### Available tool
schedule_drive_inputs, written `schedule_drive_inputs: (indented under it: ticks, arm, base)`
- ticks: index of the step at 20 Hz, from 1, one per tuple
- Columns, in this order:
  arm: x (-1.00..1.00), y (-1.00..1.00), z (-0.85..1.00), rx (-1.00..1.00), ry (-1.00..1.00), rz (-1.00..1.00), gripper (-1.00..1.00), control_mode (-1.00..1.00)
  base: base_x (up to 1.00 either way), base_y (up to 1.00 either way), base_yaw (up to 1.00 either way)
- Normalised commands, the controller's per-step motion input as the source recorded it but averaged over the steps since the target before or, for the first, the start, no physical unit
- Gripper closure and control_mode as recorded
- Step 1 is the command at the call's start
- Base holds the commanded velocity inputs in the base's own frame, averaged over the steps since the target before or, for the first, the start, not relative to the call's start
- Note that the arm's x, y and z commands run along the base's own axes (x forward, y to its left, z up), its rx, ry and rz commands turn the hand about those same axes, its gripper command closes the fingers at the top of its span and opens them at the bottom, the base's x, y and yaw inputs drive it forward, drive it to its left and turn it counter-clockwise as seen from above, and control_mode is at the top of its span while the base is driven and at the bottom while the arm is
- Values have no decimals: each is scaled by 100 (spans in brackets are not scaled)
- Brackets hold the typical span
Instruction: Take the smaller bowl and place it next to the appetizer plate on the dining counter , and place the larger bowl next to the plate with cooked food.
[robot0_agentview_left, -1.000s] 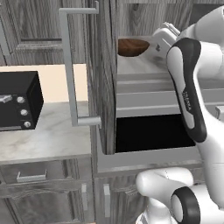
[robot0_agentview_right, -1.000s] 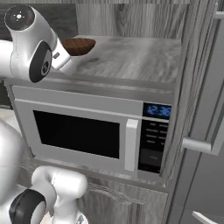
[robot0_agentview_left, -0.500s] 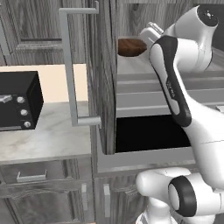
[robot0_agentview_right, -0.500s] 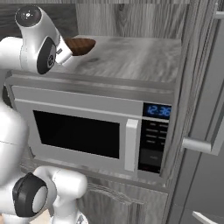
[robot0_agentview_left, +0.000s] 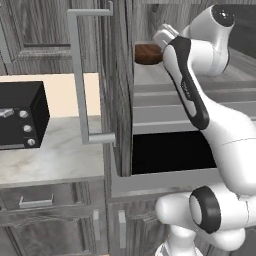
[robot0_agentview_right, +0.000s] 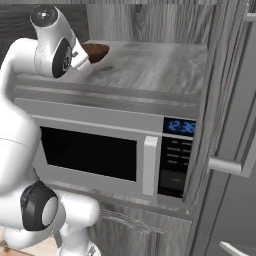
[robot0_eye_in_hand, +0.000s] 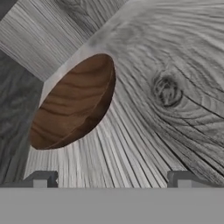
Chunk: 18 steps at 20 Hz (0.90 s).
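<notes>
On my left the smaller bowl (robot0_eye_in_hand: 75, 101) sat on the wood-grain shelf (robot0_eye_in_hand: 166, 87) above the microwave (robot0_agentview_right: 105, 150), ahead of my gripper (robot0_eye_in_hand: 111, 179), off to its left. The fingers (robot0_eye_in_hand: 42, 178) stood wide apart, holding nothing. I judged that closing off-centre could clip the rim and skid the bowl backward.

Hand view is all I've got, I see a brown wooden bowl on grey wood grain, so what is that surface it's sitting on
Observer: The smaller bowl sits on the shelf directly above a built-in microwave.
Operator: Is the gripper on the bowl?
Observer: No. The gripper is open, short of it.
Operator: Anything beside the arm?
Observer: An open cabinet door stands to its left.
</notes>
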Motion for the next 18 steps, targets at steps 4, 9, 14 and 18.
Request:
schedule_drive_inputs:
  ticks: [4, 9, 14, 18]
  arm:
    - [44, 0, -9, 0, 1, 0, -100, -100]
    - [47, 0, -13, 0, 7, 0, -100, -100]
    - [45, 0, -3, 0, 4, 0, -100, -100]
    - [41, 0, -2, 0, 2, 0, -100, -100]
  base:
    - [0, 0, 0]
    - [0, 0, 0]
    - [0, 0, 0]
    - [0, 0, 0]
